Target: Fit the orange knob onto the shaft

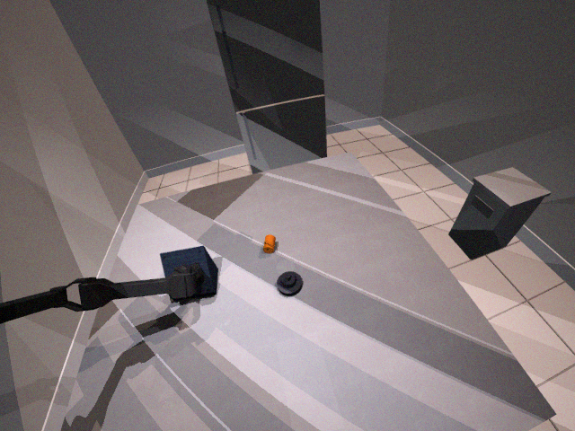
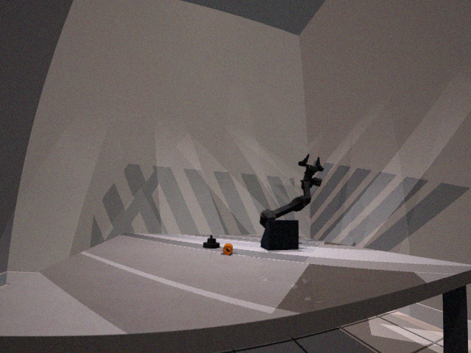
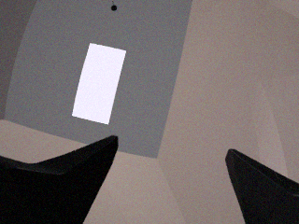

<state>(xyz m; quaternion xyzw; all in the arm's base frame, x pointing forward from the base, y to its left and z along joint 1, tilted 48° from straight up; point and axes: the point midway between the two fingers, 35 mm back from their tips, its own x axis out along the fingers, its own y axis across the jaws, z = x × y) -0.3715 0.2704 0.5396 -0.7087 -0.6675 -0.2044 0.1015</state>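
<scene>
The orange knob (image 1: 269,243) (image 2: 227,248) lies on its side on the table, with its hole showing as a dark spot in its end face in the exterior view. The dark round pedestal (image 1: 289,283) (image 2: 210,244) stands upright near it, a short shaft rising from its middle; the shaft's flat side cannot be made out. The knob and the pedestal are apart. My gripper (image 2: 312,156) (image 3: 173,148) is open and empty, raised high above the arm's base and pointing upward, far from both. In the top view its fingers cannot be made out.
The arm's dark blue base block (image 1: 189,259) (image 2: 282,234) stands on the table (image 1: 324,223) (image 2: 171,304). A grey cabinet (image 1: 499,213) and a tall dark cabinet (image 1: 278,60) stand beyond the table's edges. The wrist view shows walls and a ceiling with a bright panel (image 3: 99,84).
</scene>
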